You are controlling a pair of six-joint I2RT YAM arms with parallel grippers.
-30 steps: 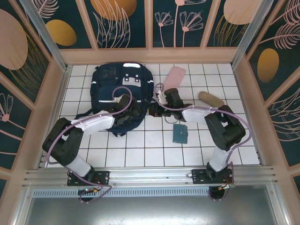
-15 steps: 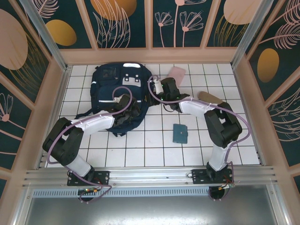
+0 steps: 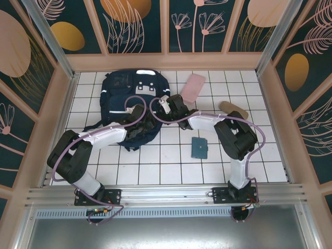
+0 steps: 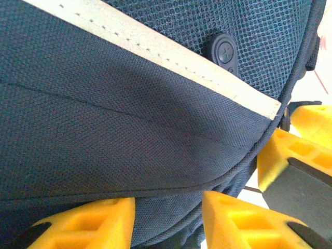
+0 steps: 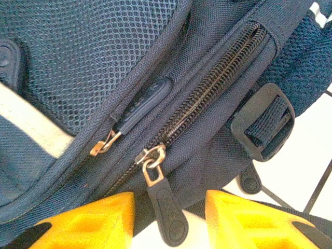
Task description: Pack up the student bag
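The student bag (image 3: pixel 122 88) lies flat toward 11 o'clock on the tiled surface (image 3: pixel 166 168), with both arms reaching in on it.

At its 5 o'clock corner the left fingers (image 4: pixel 168 220) stand part-open with navy fabric filling the gap; I cannot tell whether they pinch it. At its 3 o'clock edge the right fingers (image 5: pixel 170 218) are parted and hold nothing, a zipper pull (image 5: pixel 165 207) dangling between them. A pink pouch (image 3: pixel 192 87) lies at the bag's 2 o'clock, a teal wallet (image 3: pixel 199 147) out at 4 o'clock.
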